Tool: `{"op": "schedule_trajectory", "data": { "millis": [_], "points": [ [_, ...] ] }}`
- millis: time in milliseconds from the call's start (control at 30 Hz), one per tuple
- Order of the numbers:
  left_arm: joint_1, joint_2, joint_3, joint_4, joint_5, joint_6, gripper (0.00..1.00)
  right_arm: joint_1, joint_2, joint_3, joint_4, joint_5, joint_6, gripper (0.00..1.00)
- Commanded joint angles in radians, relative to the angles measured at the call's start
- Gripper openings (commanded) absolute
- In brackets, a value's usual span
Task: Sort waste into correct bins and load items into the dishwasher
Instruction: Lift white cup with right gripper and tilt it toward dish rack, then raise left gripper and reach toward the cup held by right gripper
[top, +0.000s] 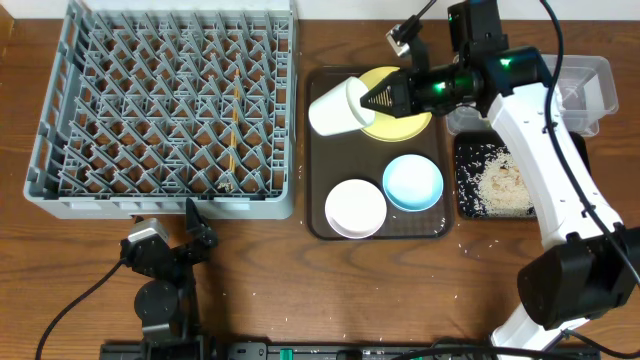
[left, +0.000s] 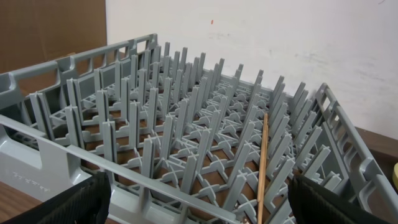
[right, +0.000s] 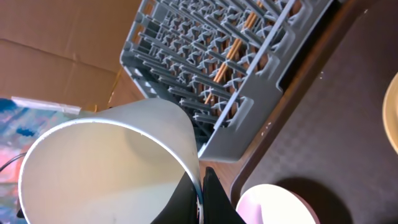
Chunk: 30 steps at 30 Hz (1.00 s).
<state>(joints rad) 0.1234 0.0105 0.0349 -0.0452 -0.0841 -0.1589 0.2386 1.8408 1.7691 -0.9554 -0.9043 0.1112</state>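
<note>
My right gripper (top: 376, 98) is shut on the rim of the small white cup (top: 337, 106) and holds it tilted above the brown tray's far left corner; the cup fills the right wrist view (right: 106, 168), pinched between the fingers (right: 202, 196). The yellow plate (top: 402, 122), light blue bowl (top: 412, 183) and white bowl (top: 355, 208) sit on the brown tray. The grey dish rack (top: 165, 105) stands at the left, also in the left wrist view (left: 186, 143). My left gripper (top: 190, 232) is open in front of the rack. The black tray (top: 467, 195) holds rice scraps (top: 502, 185). The clear tub (top: 590, 90) is partly hidden by my right arm. The wrapper is at the left edge of the right wrist view.
The brown serving tray (top: 320, 215) lies between the rack and the black tray. A thin wooden stick (top: 232, 125) lies among the rack's pegs, also in the left wrist view (left: 262, 168). A few rice grains are scattered on the table near the tray.
</note>
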Motion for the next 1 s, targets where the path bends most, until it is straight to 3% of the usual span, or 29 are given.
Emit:
{"op": "schedule_trajectory", "data": {
  "millis": [0,367,567,700,967],
  "points": [
    [0.002,0.0,-0.031,-0.016,-0.016,0.01,0.93,-0.009,-0.016,-0.044,0.014,-0.044,-0.023,0.01],
    [0.003,0.0,-0.031,-0.003,-0.09,0.007,0.93,-0.01,-0.016,-0.076,0.034,-0.055,-0.023,0.01],
    [0.002,0.0,-0.008,0.055,0.226,0.002,0.92,-0.01,-0.016,-0.076,0.033,-0.058,-0.023,0.01],
    [0.002,0.046,0.082,0.034,0.283,-0.043,0.92,-0.01,-0.016,-0.076,0.036,-0.083,-0.023,0.01],
    [0.002,0.388,0.378,0.009,0.568,-0.142,0.92,-0.01,-0.016,-0.076,0.055,-0.11,-0.023,0.01]
  ]
}}
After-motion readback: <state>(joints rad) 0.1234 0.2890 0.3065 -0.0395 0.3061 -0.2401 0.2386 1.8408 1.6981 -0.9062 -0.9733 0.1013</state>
